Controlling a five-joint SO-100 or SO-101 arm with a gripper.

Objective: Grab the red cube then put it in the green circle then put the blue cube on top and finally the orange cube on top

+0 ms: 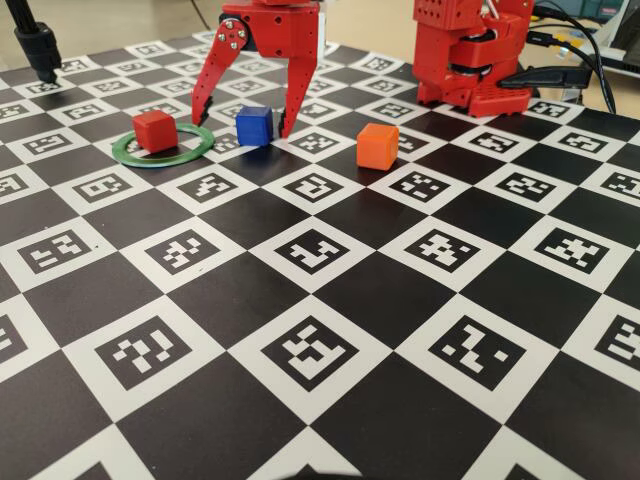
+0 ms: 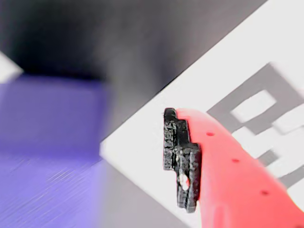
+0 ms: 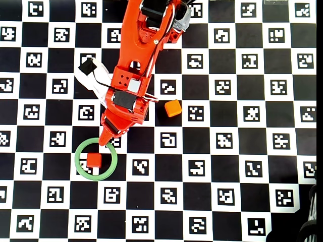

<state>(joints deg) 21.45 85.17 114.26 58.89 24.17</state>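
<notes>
The red cube (image 1: 154, 130) (image 3: 93, 160) sits inside the green circle (image 1: 163, 162) (image 3: 77, 160), a flat ring on the mat. Just right of the ring in the fixed view stands the blue cube (image 1: 254, 125). My red gripper (image 1: 241, 126) is lowered around it, open, one finger on each side. In the wrist view the blue cube (image 2: 47, 156) fills the left, blurred, and a gap separates it from the one visible fingertip (image 2: 181, 159). The arm hides the blue cube in the overhead view. The orange cube (image 1: 377, 146) (image 3: 173, 108) stands alone to the right.
The mat is a black-and-white checkerboard printed with markers. The arm's red base (image 1: 470, 60) stands at the back right with cables beside it. A black stand (image 1: 40, 50) is at the back left corner.
</notes>
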